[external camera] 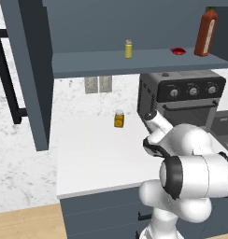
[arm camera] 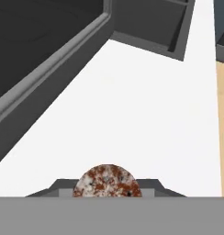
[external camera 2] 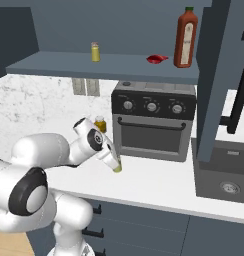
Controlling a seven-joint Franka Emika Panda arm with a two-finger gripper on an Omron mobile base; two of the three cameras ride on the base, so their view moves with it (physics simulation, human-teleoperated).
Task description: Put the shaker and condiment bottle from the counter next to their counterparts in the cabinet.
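Observation:
My gripper point(external camera 2: 115, 165) reaches down to the white counter point(external camera 2: 154, 182) in front of the oven. Its fingers hug a small yellow shaker point(external camera 2: 117, 169) that stands on the counter. In the hand view the shaker's speckled round cap point(arm camera: 107, 180) sits between the fingertips of the gripper point(arm camera: 107, 189). On the cabinet shelf point(external camera: 88, 63) stand a second small yellow shaker point(external camera: 128, 49), the small flat red dish and, right beside it, the tall red sauce bottle point(external camera: 206, 32).
A squat orange-yellow jar point(external camera: 118, 119) stands on the counter near the wall. A dark toaster oven point(external camera 2: 154, 120) stands just behind the gripper. The cabinet door point(external camera: 34, 74) hangs open at the left. A dark sunken box point(external camera 2: 221, 175) lies to the right.

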